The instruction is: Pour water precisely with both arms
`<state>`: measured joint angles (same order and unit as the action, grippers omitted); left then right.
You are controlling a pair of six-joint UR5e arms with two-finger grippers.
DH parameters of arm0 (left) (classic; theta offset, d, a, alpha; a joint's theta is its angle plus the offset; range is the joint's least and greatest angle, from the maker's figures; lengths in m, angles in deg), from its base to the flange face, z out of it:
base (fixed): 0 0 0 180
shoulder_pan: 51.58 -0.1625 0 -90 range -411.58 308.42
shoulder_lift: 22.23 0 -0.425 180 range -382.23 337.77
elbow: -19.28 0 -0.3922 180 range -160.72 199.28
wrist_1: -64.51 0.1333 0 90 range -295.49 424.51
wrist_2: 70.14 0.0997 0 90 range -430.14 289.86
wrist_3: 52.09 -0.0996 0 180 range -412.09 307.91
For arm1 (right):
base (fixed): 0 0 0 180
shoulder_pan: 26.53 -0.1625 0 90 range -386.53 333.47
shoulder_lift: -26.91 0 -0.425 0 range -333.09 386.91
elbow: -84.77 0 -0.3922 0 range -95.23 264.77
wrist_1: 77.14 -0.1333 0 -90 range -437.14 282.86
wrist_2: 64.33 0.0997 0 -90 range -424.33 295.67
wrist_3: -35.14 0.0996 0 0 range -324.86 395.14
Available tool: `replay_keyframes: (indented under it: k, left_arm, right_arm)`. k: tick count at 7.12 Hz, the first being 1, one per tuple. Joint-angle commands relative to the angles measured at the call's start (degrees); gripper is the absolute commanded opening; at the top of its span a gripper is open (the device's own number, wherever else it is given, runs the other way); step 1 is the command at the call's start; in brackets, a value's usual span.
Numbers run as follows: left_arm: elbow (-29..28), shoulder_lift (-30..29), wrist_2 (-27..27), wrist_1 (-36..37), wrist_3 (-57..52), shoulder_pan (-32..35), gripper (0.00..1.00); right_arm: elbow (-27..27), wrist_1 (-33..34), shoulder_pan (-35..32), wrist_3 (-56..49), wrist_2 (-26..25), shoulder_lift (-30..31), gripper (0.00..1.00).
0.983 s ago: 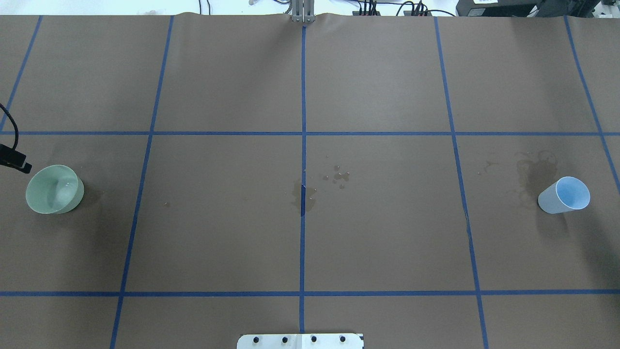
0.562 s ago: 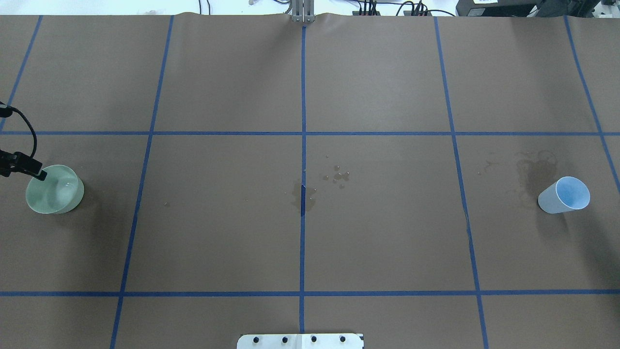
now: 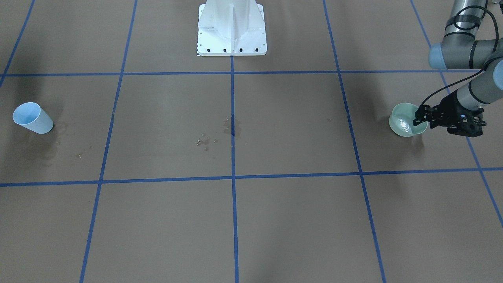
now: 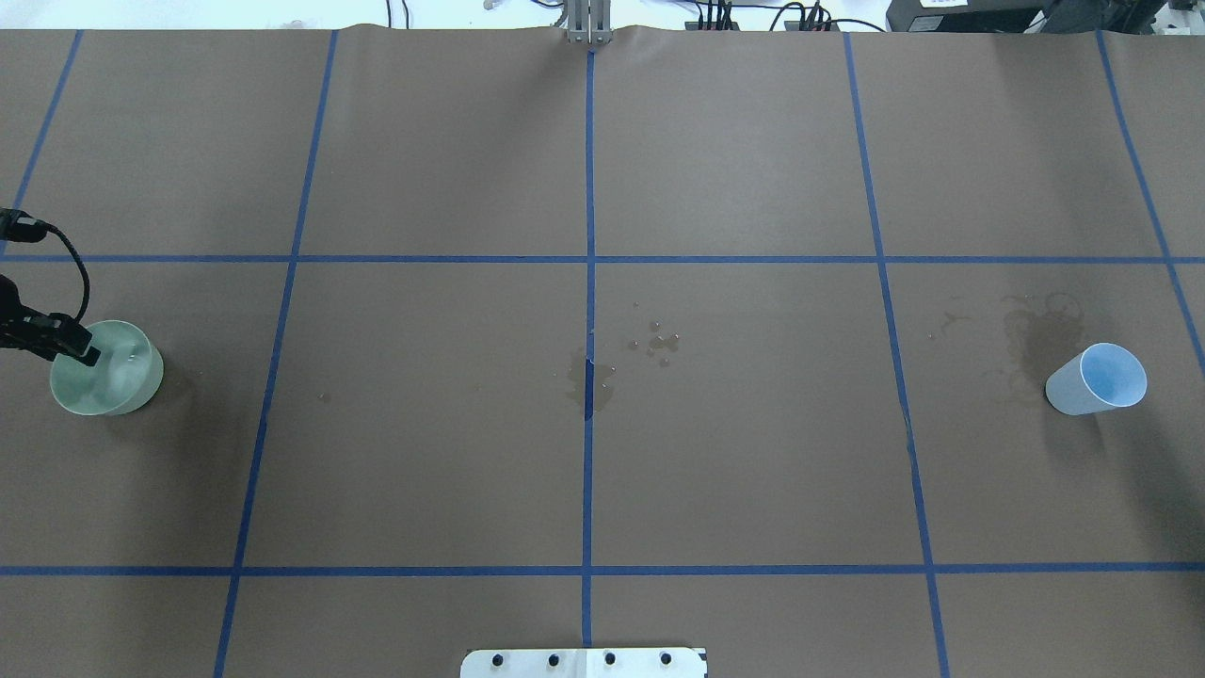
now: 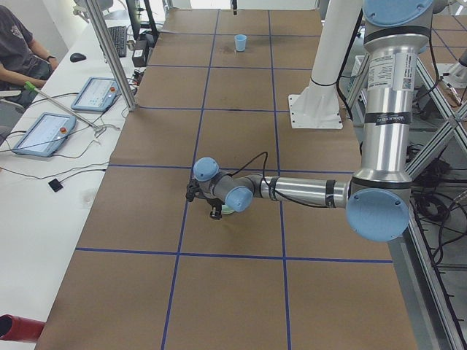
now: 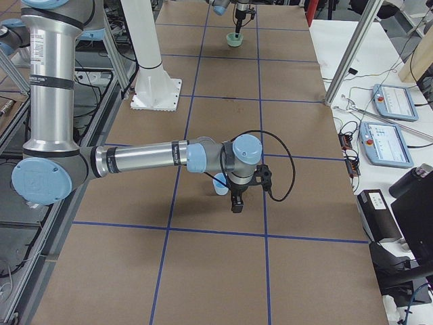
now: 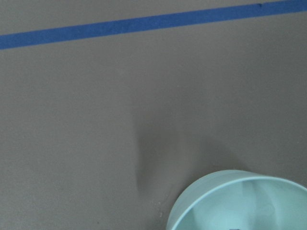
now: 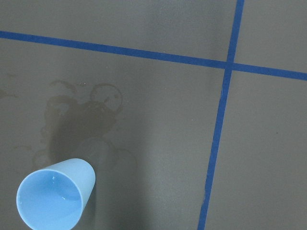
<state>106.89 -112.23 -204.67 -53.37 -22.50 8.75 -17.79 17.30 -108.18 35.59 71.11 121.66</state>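
Note:
A pale green bowl (image 4: 118,386) stands at the table's left, with water (image 3: 401,124) glinting inside. It also shows in the left wrist view (image 7: 240,201). My left gripper (image 3: 423,119) is at the bowl's outer rim, its jaws apart with one finger over the inside. A light blue cup (image 4: 1097,379) stands upright at the far right, with a few drops inside in the right wrist view (image 8: 55,199). My right gripper (image 6: 235,202) shows in the exterior right view, close beside the cup (image 6: 220,183). It is open.
Spilled droplets (image 4: 659,344) and a damp patch (image 4: 591,386) lie at the table's centre. A dried water stain (image 4: 1040,330) lies by the cup. The white pedestal base (image 3: 232,29) stands at the robot's side. Operators' tablets (image 6: 385,135) lie beyond the far edge.
My left gripper has moved in from the table's left edge onto the green bowl's rim. The bowl and the cup have not moved.

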Motion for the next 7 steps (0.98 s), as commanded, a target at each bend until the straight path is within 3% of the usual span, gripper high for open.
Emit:
replay_keyframes:
  k: [1,2,3,5,7]
  left_arm:
    - [-0.4,-0.2,-0.3,0.1,0.5,-0.1,0.00]
    - [-1.2,-2.8,-5.3,1.5,2.6,-0.1,0.00]
    - [-1.0,-6.6,-9.3,3.6,12.2,-0.1,0.00]
    - [1.7,-14.5,-9.7,4.6,25.2,-2.6,0.00]
    - [4.4,-23.8,-5.7,4.6,42.9,-11.0,0.00]
  right_arm:
    - [0.0,-0.1,0.0,0.0,0.0,0.1,1.00]
    - [0.0,-0.2,0.0,0.0,0.0,0.1,1.00]
    - [0.0,-0.2,0.0,0.1,0.0,0.2,1.00]
    - [-0.1,-0.1,0.0,0.3,0.3,0.3,1.00]
    - [-0.3,-0.3,0.0,0.5,1.8,0.8,1.00]
